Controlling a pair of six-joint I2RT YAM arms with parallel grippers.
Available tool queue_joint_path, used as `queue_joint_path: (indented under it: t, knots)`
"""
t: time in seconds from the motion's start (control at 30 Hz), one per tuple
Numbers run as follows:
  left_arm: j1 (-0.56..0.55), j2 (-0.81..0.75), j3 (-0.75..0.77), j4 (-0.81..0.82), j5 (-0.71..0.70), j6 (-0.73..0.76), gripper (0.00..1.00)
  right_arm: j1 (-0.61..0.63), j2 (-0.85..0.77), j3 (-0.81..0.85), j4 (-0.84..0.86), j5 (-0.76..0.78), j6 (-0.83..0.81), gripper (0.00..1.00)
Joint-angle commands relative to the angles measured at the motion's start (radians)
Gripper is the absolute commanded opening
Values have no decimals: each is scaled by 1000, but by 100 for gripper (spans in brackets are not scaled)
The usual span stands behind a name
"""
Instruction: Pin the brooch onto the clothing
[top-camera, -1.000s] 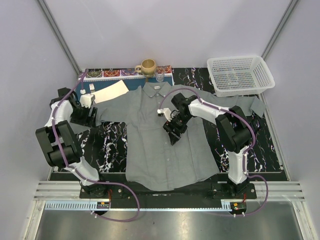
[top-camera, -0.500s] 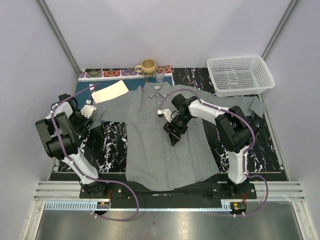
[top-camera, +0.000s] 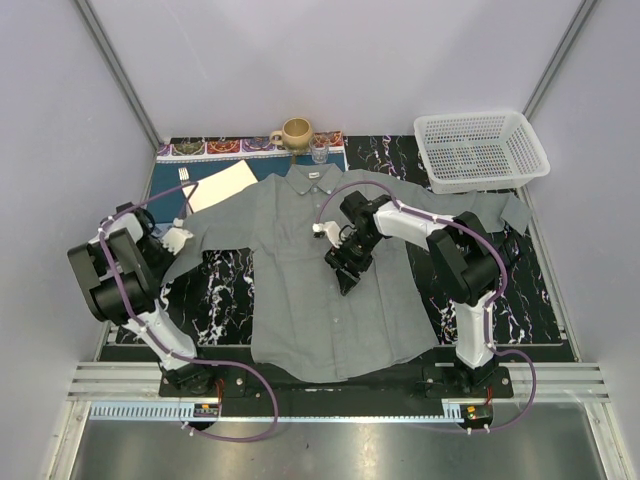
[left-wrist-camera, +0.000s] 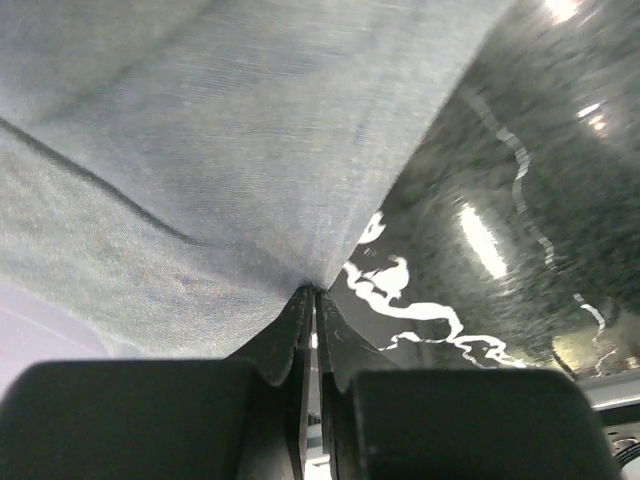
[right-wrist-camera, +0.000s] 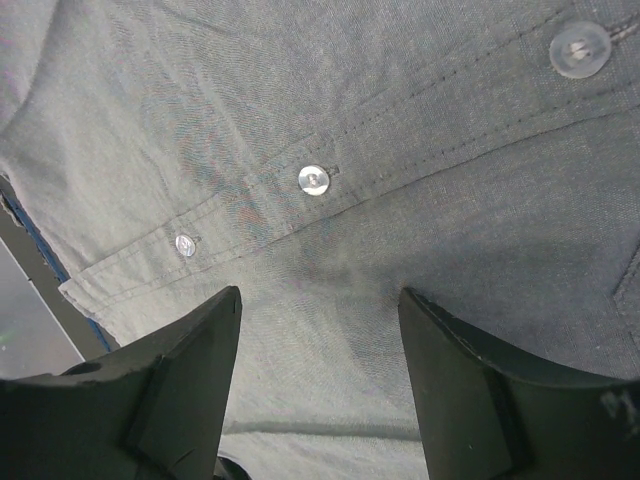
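The clothing, a grey button-up shirt, lies spread face up on the black marbled table. My left gripper is at the shirt's left sleeve, and in the left wrist view its jaws are shut on the sleeve's edge, with grey cloth fanning out from the pinch. My right gripper hovers over the shirt's front. In the right wrist view it is open, with cloth and pale buttons below and nothing between its fingers. The brooch is out of view.
A white basket stands at the back right. A tan mug and a small glass sit on a blue placemat behind the collar. A pale napkin lies by the left sleeve.
My left gripper has shut on the sleeve's edge and drawn back toward the near left, pulling the sleeve with it. The right gripper has hardly moved.
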Motion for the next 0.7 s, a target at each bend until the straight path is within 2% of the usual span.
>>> queue_joint_path:
  t: [0.0, 0.33, 0.43, 0.47, 0.53, 0.57, 0.67]
  knots:
    - [76, 6, 45, 3, -90, 15, 6, 13, 16, 3, -13, -7, -24, 70]
    - [84, 68, 229, -34, -59, -74, 8, 16, 50, 19, 8, -25, 16, 69]
    - [84, -3, 235, -103, 69, -40, 35, 16, 60, 45, 21, -21, 37, 69]
    - [83, -35, 223, -133, 165, -28, 50, 16, 57, 54, 27, -18, 43, 69]
    - [74, -135, 174, -152, 258, 6, 58, 18, 56, 69, 45, 2, 59, 69]
    - [64, -165, 139, -167, 317, 13, 65, 18, 62, 78, 44, 2, 62, 69]
    - [18, -267, 93, -219, 443, 23, 70, 18, 48, 103, 28, -31, 71, 70]
